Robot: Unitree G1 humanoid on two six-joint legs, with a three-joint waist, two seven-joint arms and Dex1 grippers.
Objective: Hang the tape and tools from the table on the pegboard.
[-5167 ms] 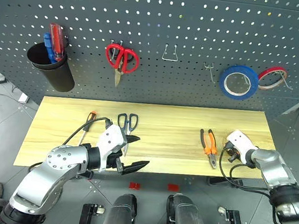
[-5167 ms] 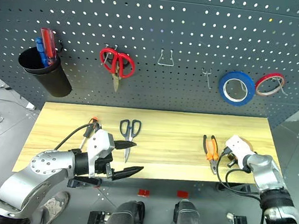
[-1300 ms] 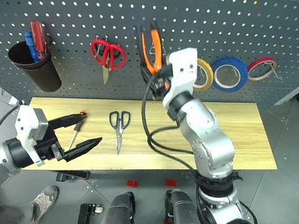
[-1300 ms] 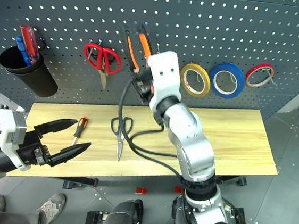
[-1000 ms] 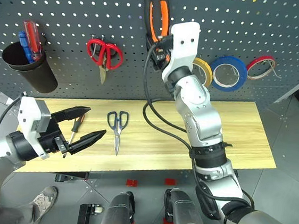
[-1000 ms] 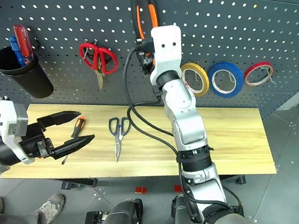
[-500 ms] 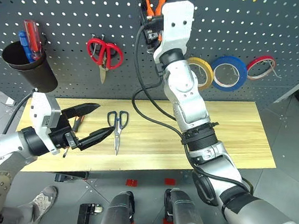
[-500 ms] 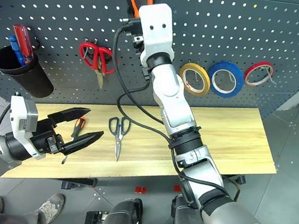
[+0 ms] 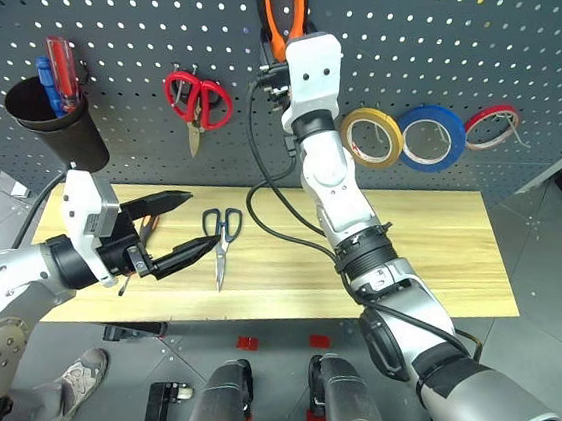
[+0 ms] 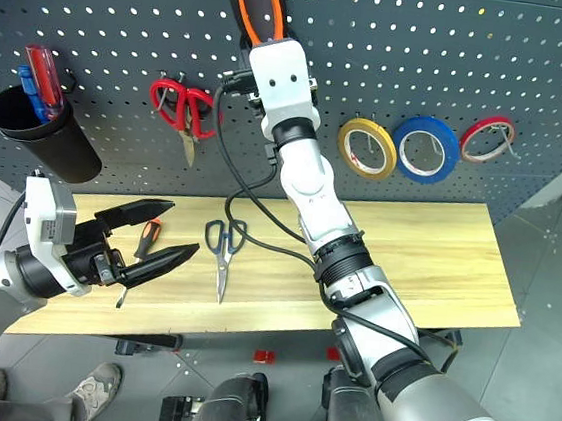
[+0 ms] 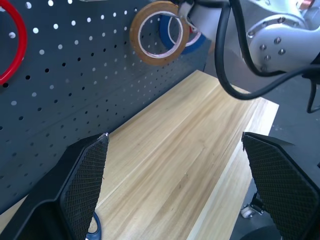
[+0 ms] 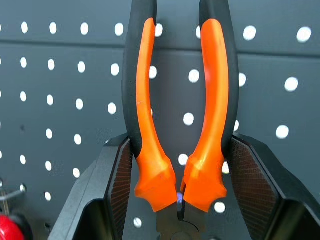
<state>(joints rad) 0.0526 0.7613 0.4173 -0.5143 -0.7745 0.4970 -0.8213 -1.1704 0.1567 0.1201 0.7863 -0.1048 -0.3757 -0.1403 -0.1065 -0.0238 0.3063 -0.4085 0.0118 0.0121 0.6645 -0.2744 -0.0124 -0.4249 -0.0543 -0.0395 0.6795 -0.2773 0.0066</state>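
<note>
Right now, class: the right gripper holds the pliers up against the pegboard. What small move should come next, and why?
Probably ease the pliers, clamped in the right gripper, toward a free hook: their handles point up against the pegboard, not yet hung.

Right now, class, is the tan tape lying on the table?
No: the tape hangs on the pegboard, left of the blue roll, above the table.

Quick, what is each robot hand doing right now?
Left tool: open, holding nothing.
Right tool: shut on the pliers with orange-black handles, raised against the dark grey pegboard.
</note>
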